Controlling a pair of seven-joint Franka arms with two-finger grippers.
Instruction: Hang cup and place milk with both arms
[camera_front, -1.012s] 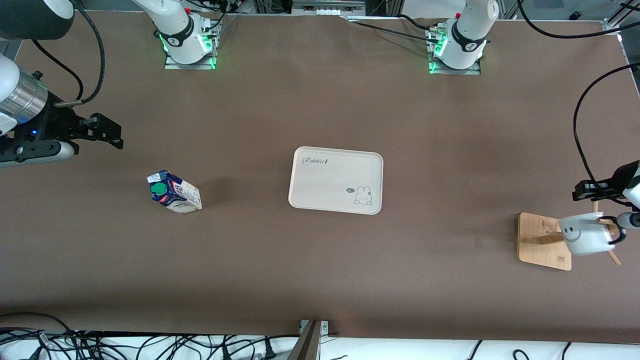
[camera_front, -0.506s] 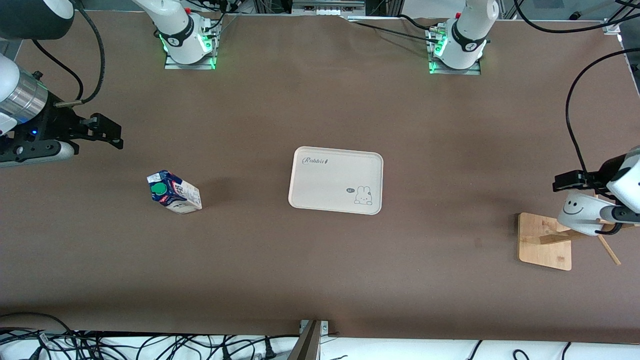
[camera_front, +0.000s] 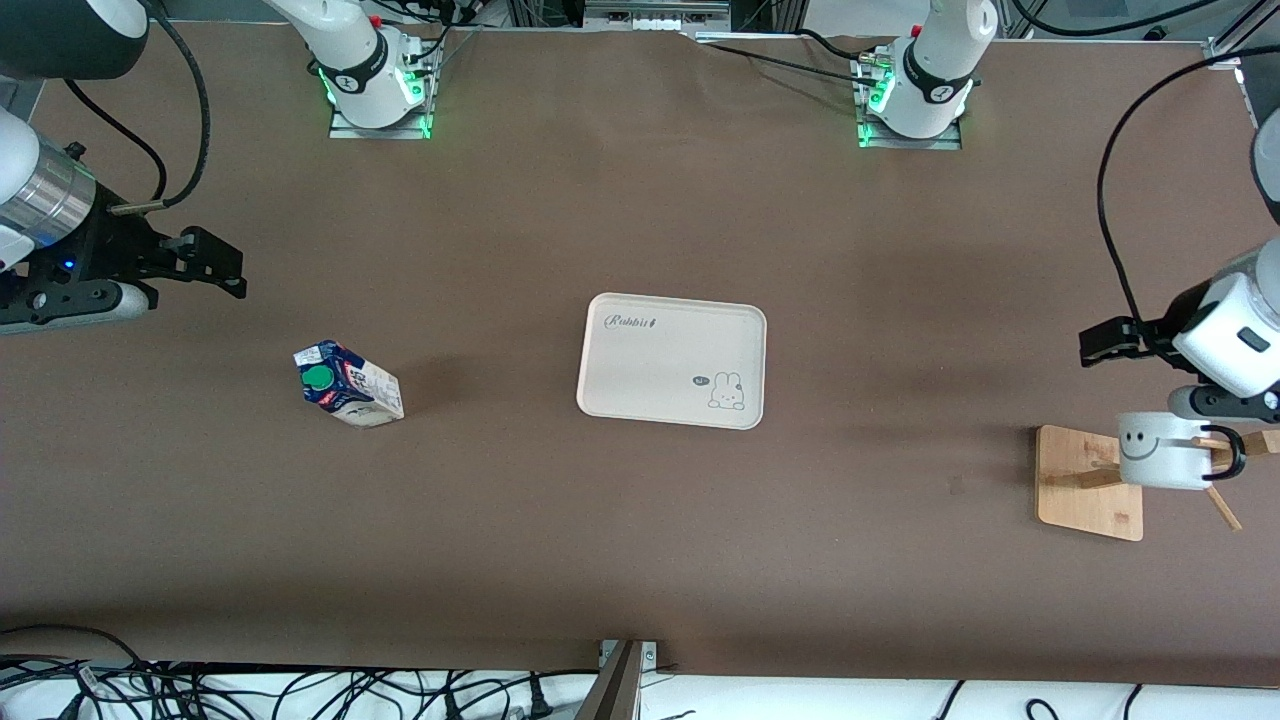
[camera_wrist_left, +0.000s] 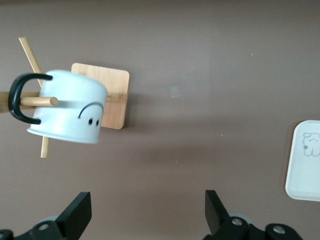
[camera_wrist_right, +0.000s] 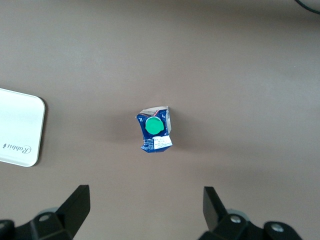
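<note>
From the front view I've got the small white mug with the black loop handle and smiley face (camera_front: 1160, 451) hanging by its handle on a peg of the wooden stand with the square bamboo base (camera_front: 1088, 483), at the left arm's end of the table. My left gripper (camera_front: 1108, 343) is up in the air just above the mug, not touching it. The small gable-top milk carton with the dark blue top and green cap (camera_front: 347, 385) stands on the brown table (camera_front: 640, 540) toward the right arm's end, with the cream rectangular tray with the rabbit print (camera_front: 672, 360) mid-table, well apart from it. My right gripper (camera_front: 200, 262) hovers above the table near the carton; that arm is waiting.

Left wrist view now: the mug (camera_wrist_left: 67, 114) sits tilted on the peg, face upside down here, and the left gripper (camera_wrist_left: 147, 212) has its fingers spread wide, holding nothing.

Right wrist view: the carton (camera_wrist_right: 154, 129) sits straight below, and the right gripper (camera_wrist_right: 145, 207) is spread wide and empty too.
</note>
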